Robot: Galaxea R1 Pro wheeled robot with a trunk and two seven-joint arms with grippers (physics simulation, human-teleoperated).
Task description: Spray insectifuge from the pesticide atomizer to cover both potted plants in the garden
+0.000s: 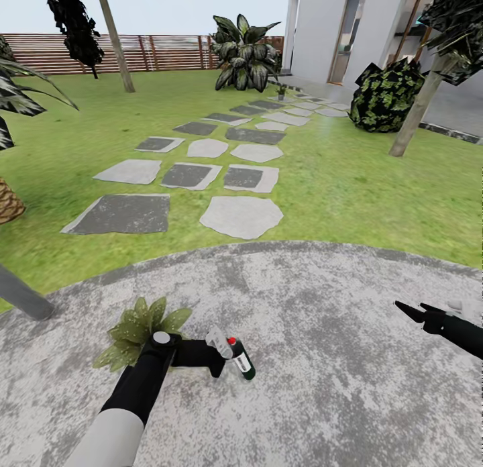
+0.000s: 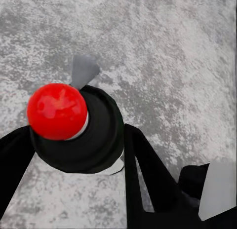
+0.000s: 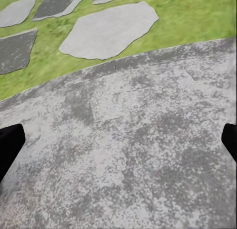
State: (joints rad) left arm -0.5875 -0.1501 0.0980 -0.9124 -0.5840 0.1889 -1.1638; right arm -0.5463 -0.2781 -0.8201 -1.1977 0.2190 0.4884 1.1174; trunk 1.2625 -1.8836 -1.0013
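Observation:
The pesticide atomizer [image 1: 242,362] is a slim dark-green bottle with a white label, a red knob and a pale grey spray head, tilted over the gravel patio [image 1: 322,359]. My left gripper [image 1: 229,359] is shut on it. In the left wrist view the atomizer [image 2: 94,135] sits between the black fingers [image 2: 145,174], red knob toward the camera. One potted plant [image 1: 139,331], a low rosette of pointed leaves, stands just left of my left wrist. My right gripper [image 1: 410,312] hangs open over the patio's right side; its fingertips [image 3: 9,147] stand far apart above bare gravel.
Lawn [image 1: 349,185] and grey stepping stones [image 1: 241,216] lead away toward a white house [image 1: 349,31]. A small plant [image 1: 282,89] stands far off by the house. A dark bush [image 1: 386,94], tree trunks [image 1: 416,108] and a brown fence [image 1: 161,51] ring the garden. A grey pole [image 1: 23,294] slants at left.

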